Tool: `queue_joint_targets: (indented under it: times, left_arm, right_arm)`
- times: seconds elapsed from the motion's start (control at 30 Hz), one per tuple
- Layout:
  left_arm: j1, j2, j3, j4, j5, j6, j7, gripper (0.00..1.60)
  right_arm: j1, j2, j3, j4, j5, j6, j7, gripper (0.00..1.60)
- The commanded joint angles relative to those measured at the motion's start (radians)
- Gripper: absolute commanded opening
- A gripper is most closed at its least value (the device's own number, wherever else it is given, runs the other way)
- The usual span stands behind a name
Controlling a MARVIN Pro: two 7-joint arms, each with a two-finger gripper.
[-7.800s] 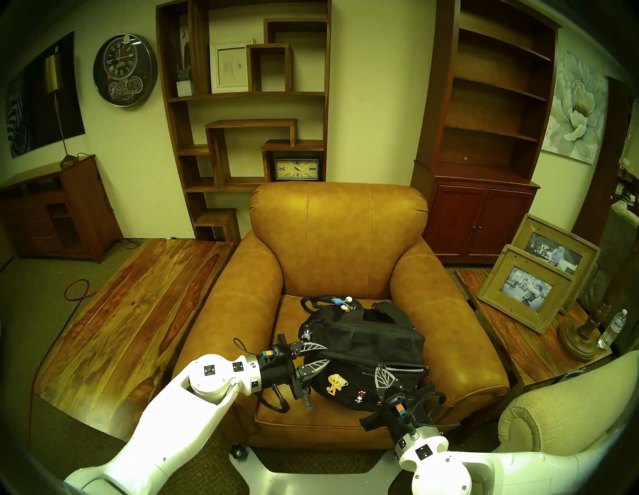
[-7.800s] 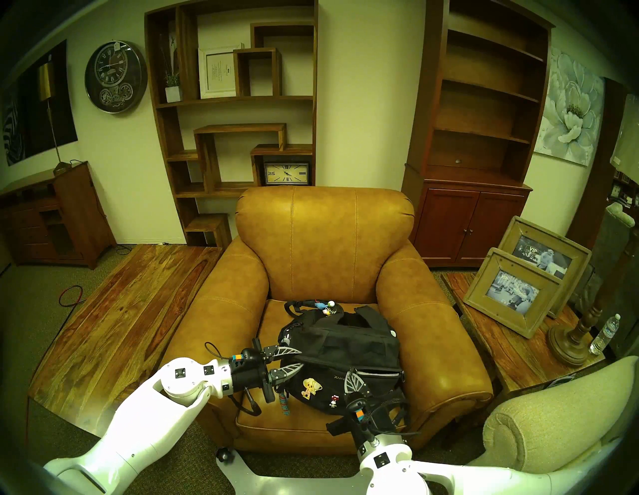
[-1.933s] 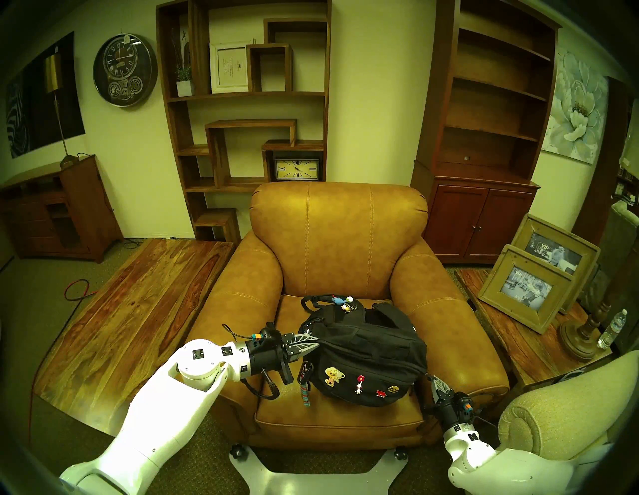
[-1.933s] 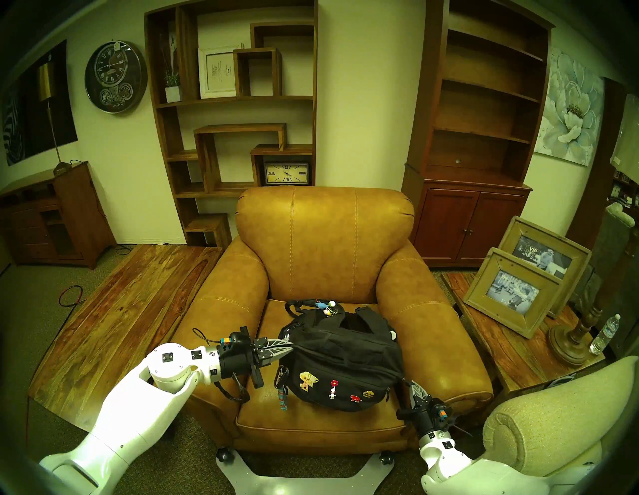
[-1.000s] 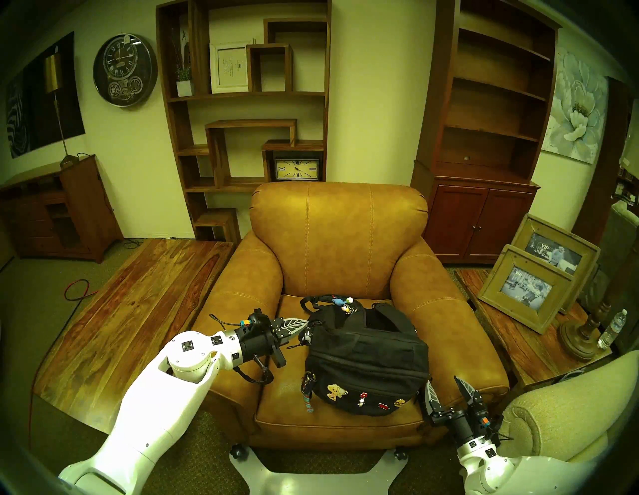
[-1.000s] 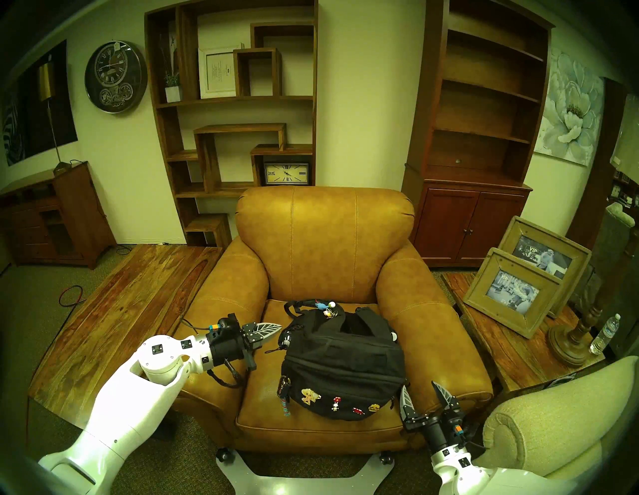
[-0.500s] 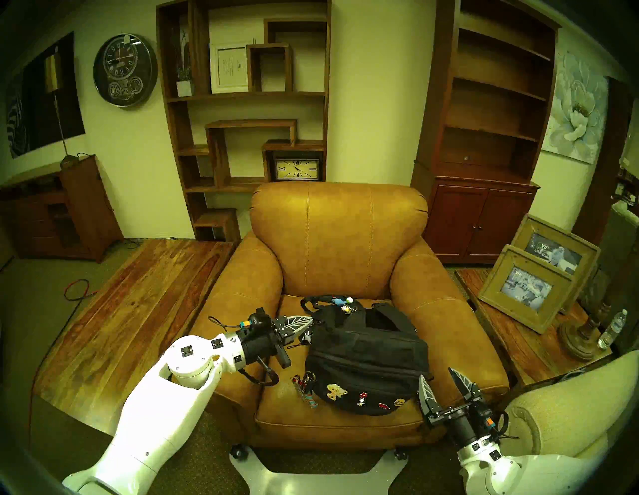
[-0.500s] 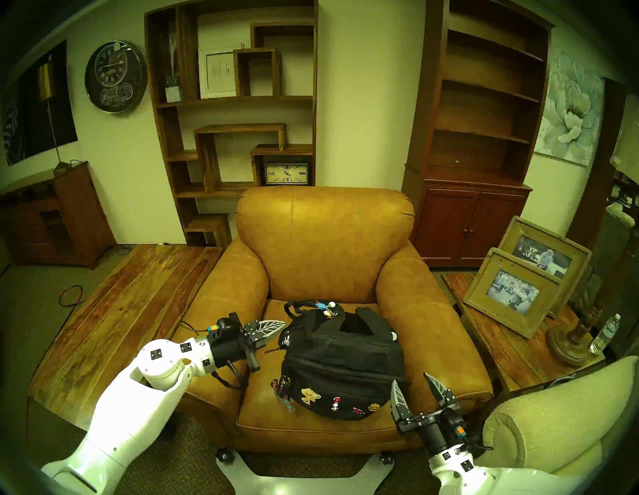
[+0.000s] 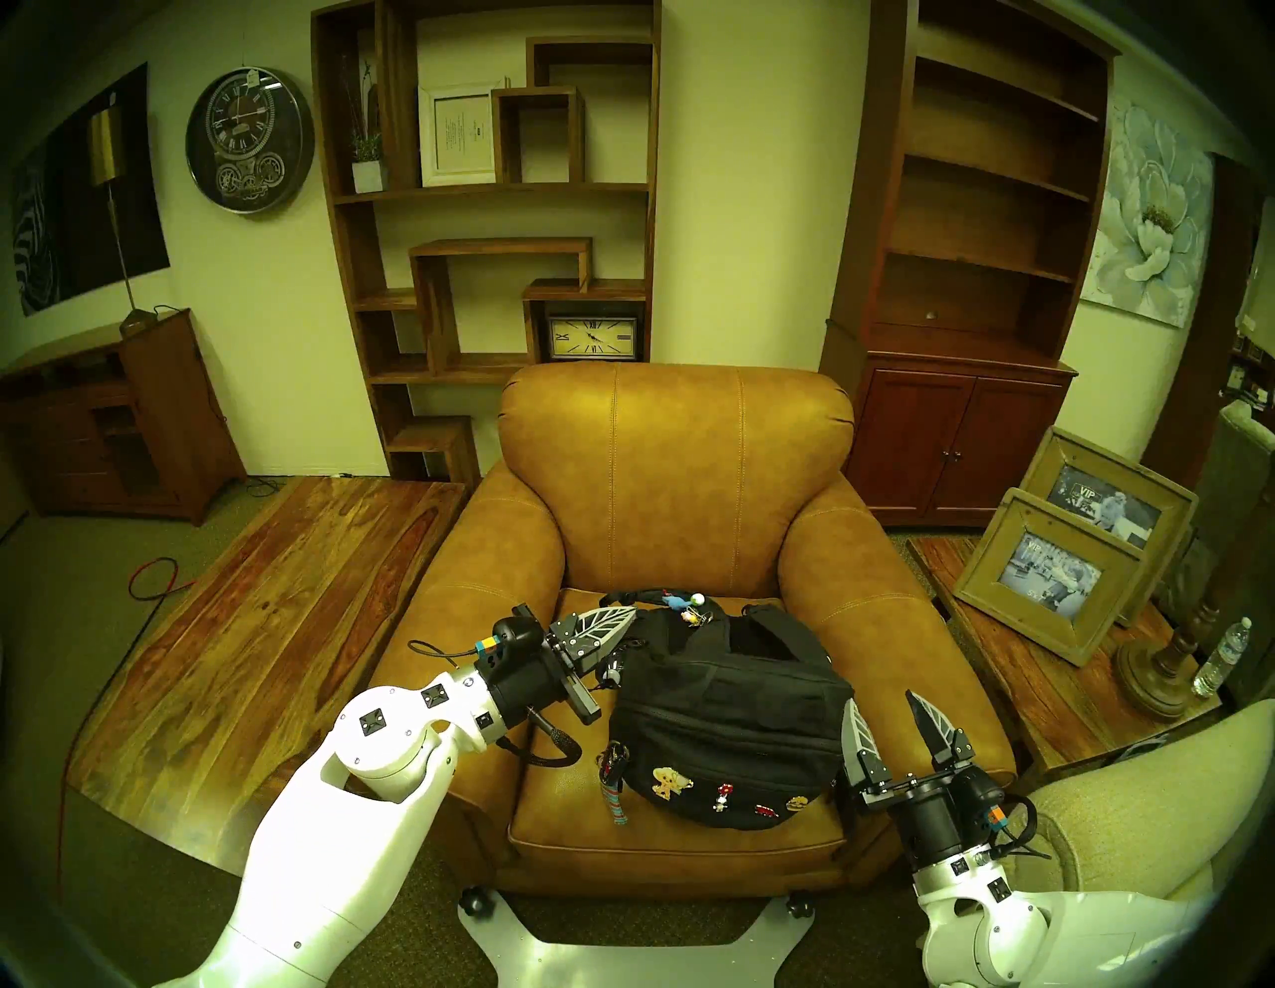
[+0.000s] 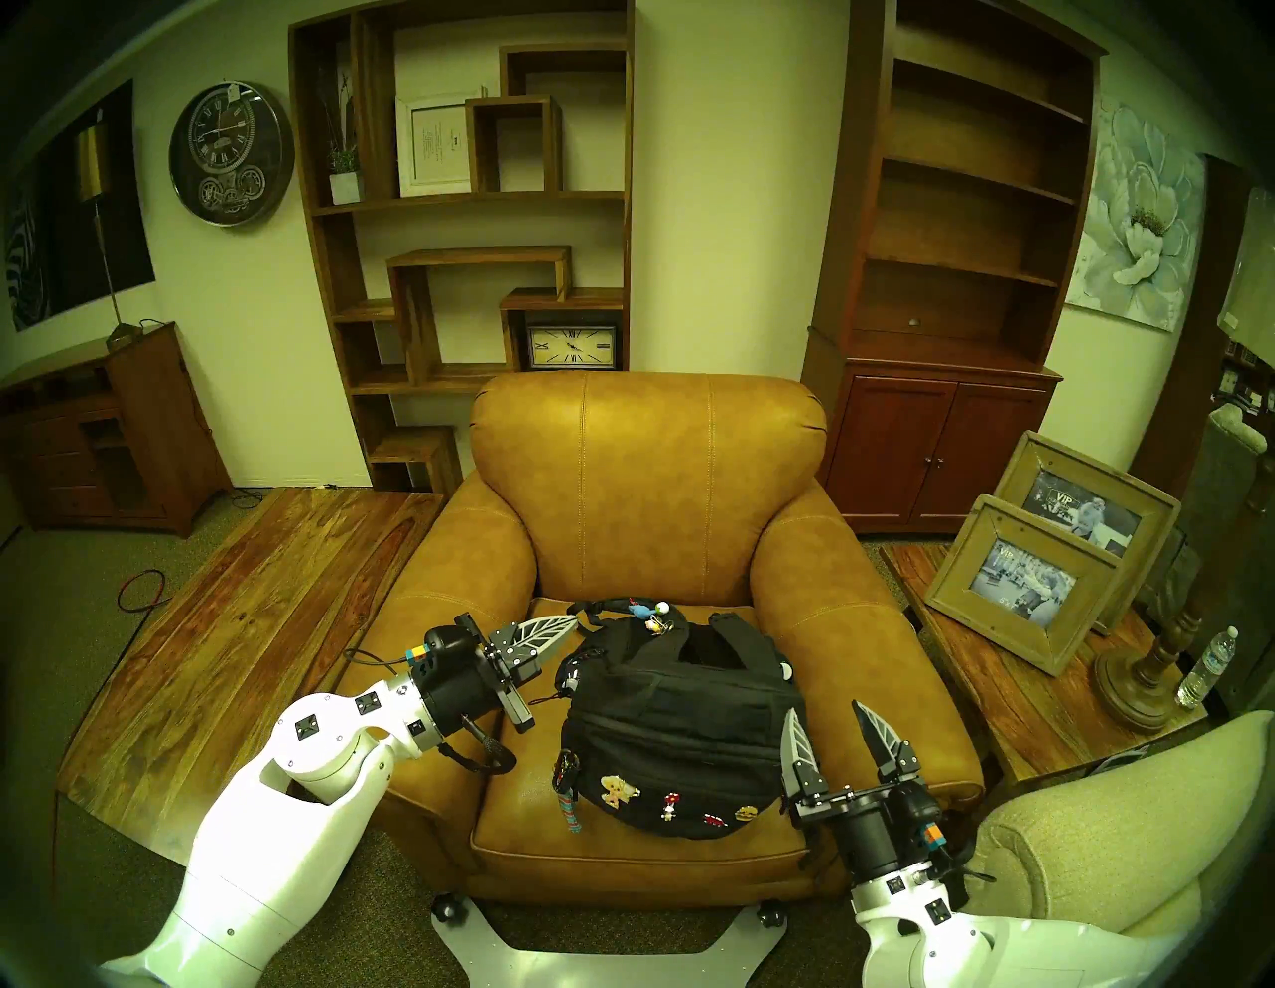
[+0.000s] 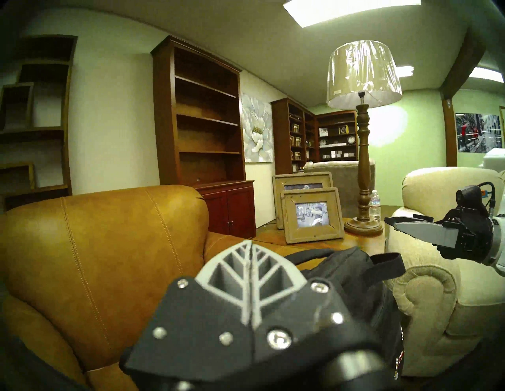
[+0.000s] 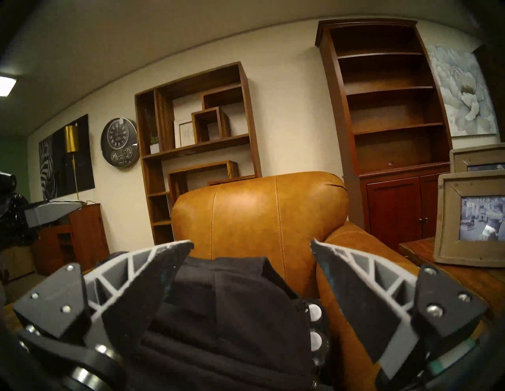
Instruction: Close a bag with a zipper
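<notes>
Your black fabric backpack [image 9: 731,717] lies on the tan leather armchair [image 9: 676,483]; left gripper [image 9: 624,616] pressed together, empty, right gripper [image 9: 885,710] spread apart beside it.

Dim yellow-green cast, ceiling panel [image 11: 352,11] glare, dark fisheye rim, near parts seemingly blurred

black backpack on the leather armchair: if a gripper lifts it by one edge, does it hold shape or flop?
Likely flops: the backpack is soft fabric, slumped and creased on the armchair seat. Its straps lie loose behind, so they would probably dangle. The keychain strap hangs free at the front and may swing or snag.
</notes>
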Motion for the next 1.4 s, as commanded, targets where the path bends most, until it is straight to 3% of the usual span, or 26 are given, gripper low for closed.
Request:
queue_joint_targets:
  times: [0.0,0.4,0.53,0.7,0.8,0.97,1.03,1.37]
  left_arm:
    - [0.102,-0.048,-0.021,-0.088,-0.006,0.015,0.097,0.0]
    - [0.216,-0.067,-0.045,-0.226,0.05,0.152,0.292,0.0]
    - [0.275,-0.073,-0.054,-0.301,0.08,0.266,0.38,0.0]
    - [0.313,-0.083,-0.055,-0.339,0.101,0.335,0.448,0.0]
    - [0.351,-0.097,-0.042,-0.396,0.121,0.43,0.518,0.0]
    - [0.364,-0.105,-0.027,-0.43,0.136,0.504,0.572,0.0]
    - [0.356,-0.107,-0.016,-0.441,0.147,0.565,0.59,0.0]
    - [0.348,-0.104,-0.002,-0.432,0.16,0.58,0.602,0.0]
  right_arm:
    - [-0.066,0.006,0.009,-0.119,0.02,-0.007,-0.086,1.6]
    - [-0.155,0.043,-0.017,-0.275,0.096,0.031,-0.211,1.6]
    - [-0.189,0.083,-0.038,-0.335,0.141,0.065,-0.24,1.6]
    - [-0.204,0.115,-0.044,-0.369,0.178,0.077,-0.26,1.6]
    - [-0.2,0.134,-0.06,-0.393,0.227,0.112,-0.254,1.6]
    - [-0.185,0.139,-0.067,-0.406,0.261,0.139,-0.242,1.6]
    - [-0.171,0.137,-0.071,-0.405,0.289,0.155,-0.226,1.6]
    - [-0.133,0.105,-0.076,-0.382,0.33,0.201,-0.178,1.6]
